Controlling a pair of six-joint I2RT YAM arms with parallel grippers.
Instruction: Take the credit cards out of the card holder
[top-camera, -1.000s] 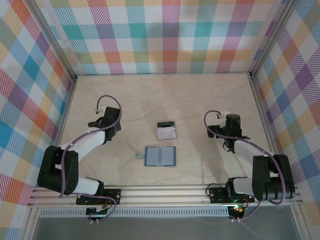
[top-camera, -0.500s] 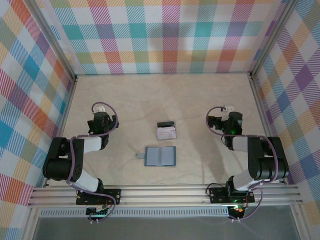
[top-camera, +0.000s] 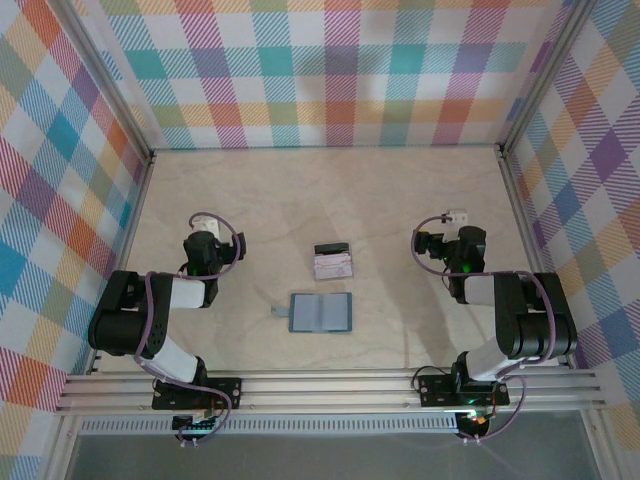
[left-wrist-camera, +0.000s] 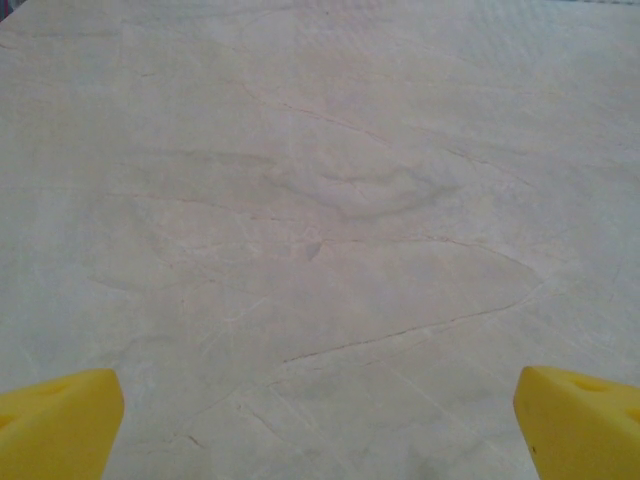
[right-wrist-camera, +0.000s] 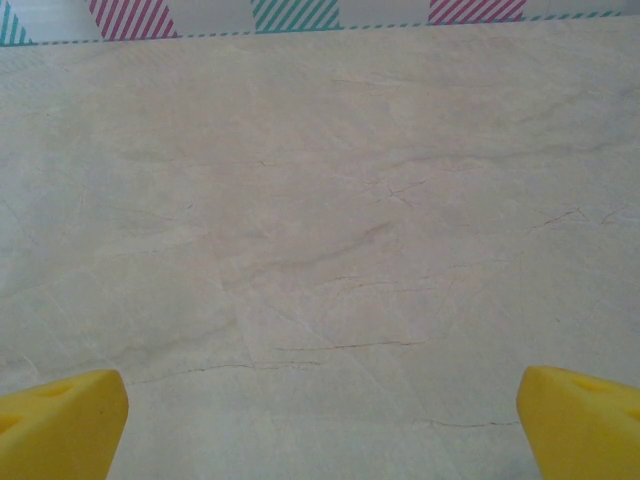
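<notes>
Card holder (top-camera: 321, 312) open flat, long axis 3–9 o'clock. Credit cards (top-camera: 333, 266) just beyond at 12 o'clock, out of holder. Left claw (left-wrist-camera: 320, 428) and right claw (right-wrist-camera: 320, 428) spread wide, empty, over bare tabletop (top-camera: 400, 200).

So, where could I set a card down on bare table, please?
Free: the broad stretch from the credit cards to the back wall, and the gaps between the card holder and the left arm or right arm. Crowded: mid-table only.

Your left gripper (left-wrist-camera: 320, 435) and right gripper (right-wrist-camera: 320, 435) get their yellow plastic fingertips (left-wrist-camera: 55, 425) cropped at 5 and 7 o'clock. Markings on the whitish-pink flat card (top-camera: 333, 267), 12 o'clock of the grey-blue folding card holder (top-camera: 321, 312), are too tiny to read.
</notes>
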